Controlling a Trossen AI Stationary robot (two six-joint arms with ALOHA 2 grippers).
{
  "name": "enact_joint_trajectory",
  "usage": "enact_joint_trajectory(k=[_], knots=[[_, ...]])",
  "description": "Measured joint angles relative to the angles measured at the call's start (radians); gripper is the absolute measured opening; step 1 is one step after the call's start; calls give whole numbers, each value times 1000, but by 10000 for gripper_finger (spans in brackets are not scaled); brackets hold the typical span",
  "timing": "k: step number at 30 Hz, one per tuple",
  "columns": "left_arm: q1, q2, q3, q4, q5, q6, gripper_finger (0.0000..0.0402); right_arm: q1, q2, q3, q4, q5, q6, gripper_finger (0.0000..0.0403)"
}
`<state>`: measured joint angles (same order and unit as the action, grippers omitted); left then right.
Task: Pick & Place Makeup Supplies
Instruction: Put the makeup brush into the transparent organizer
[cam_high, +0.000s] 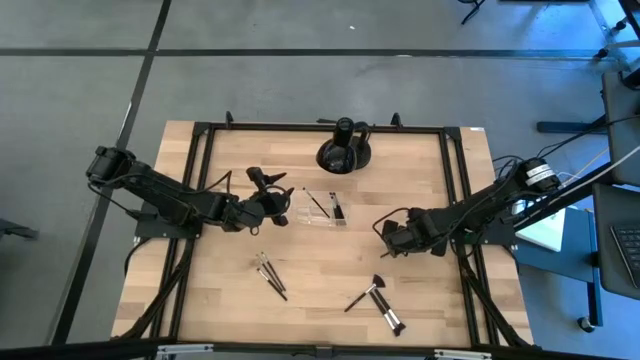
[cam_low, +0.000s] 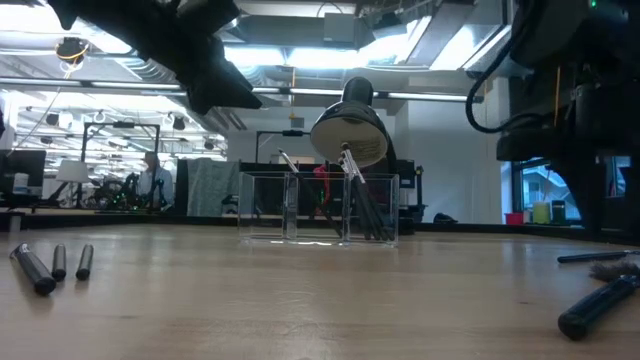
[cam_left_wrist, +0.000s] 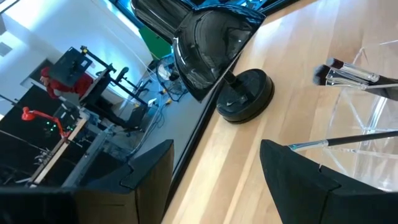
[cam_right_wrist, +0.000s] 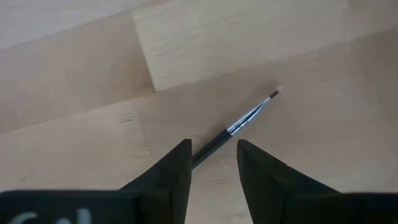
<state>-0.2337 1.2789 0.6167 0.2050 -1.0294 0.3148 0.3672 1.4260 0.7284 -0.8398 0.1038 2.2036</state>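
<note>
From above: left gripper (cam_high: 283, 203) poised just beside the clear organiser tray (cam_high: 322, 208) near the middle of the wooden surface (cam_high: 230, 300), fingers spread, nothing between them; right gripper (cam_high: 383, 232) low over the surface on the right side; black desk lamp at the far edge; loose brushes (cam_high: 271, 275) lying near the front, a fan brush (cam_high: 368, 293) further right. At surface height: tray (cam_low: 318, 208) standing mid-surface with brushes leaning inside, three dark handles (cam_low: 55, 264) lying at left. Past the left wrist: lamp base (cam_left_wrist: 245, 94) on the surface, brush tips (cam_left_wrist: 348, 74) poking over the tray wall. Past the right wrist: fingers (cam_right_wrist: 168, 174) partly parted astride the handle end of a thin brush (cam_right_wrist: 239, 124) lying flat on the wood; grip on it cannot be told.
</note>
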Motion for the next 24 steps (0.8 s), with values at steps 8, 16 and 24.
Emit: enact_joint_trajectory(k=[8, 16, 24], knots=[[0, 0, 0, -14, 1, -14, 235, 0, 12, 0, -6, 0, 2, 129], [-4, 0, 0, -31, 0, -17, 235, 0, 81, 0, 29, -1, 13, 129], [-8, 0, 0, -31, -1, -16, 235, -3, 98, 3, 6, 39, -78, 127]])
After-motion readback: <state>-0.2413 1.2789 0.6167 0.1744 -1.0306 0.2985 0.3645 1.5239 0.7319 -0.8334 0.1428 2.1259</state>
